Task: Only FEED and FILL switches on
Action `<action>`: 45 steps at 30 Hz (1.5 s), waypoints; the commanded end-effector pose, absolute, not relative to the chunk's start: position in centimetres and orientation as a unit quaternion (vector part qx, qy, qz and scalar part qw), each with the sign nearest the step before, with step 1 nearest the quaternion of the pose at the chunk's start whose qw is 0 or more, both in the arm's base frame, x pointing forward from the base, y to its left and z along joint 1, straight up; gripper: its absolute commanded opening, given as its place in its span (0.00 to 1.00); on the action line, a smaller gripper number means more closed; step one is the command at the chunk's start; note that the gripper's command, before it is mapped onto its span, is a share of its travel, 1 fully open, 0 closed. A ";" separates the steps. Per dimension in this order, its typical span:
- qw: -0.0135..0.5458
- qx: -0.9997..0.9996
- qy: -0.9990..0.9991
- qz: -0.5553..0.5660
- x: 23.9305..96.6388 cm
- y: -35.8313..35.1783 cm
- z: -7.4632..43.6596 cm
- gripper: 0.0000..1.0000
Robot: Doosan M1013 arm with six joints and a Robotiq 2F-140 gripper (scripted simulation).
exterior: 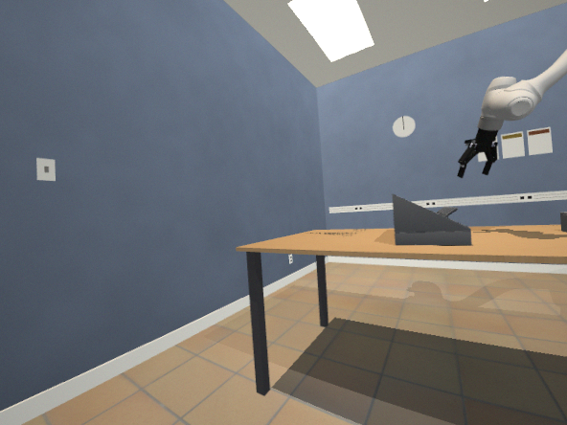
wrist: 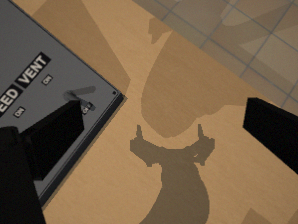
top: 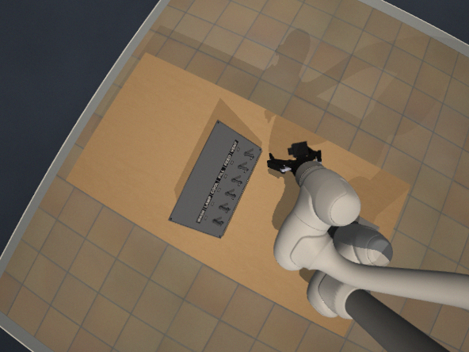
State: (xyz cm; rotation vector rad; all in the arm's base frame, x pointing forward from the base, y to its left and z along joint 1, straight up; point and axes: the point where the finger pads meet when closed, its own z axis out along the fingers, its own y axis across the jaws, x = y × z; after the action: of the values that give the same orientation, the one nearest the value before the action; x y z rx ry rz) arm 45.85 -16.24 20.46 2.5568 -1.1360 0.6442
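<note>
A grey wedge-shaped console sits loose on the wooden table. Its sloped face has a row of six toggle switches labelled WASH, LAMP, COOL, FILL, FEED and VENT. The FEED switch and the FILL switch are near the far end of the row. Which switches are on is too small to tell. The wrist view shows the VENT switch at the console's corner. My gripper is open and empty. It hangs high above the table, just beside the console's VENT end.
The arm's large white joints hang over the table's right part. A small dark object stands at the table's far right. Tiled floor surrounds the table, and blue walls stand behind it.
</note>
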 end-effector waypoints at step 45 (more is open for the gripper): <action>-0.011 0.964 0.044 0.262 50.5 23.7 16.3 1.00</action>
State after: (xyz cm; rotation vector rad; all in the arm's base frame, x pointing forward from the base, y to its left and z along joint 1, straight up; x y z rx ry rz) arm 50.45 23.55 16.27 3.0500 0.1374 0.8261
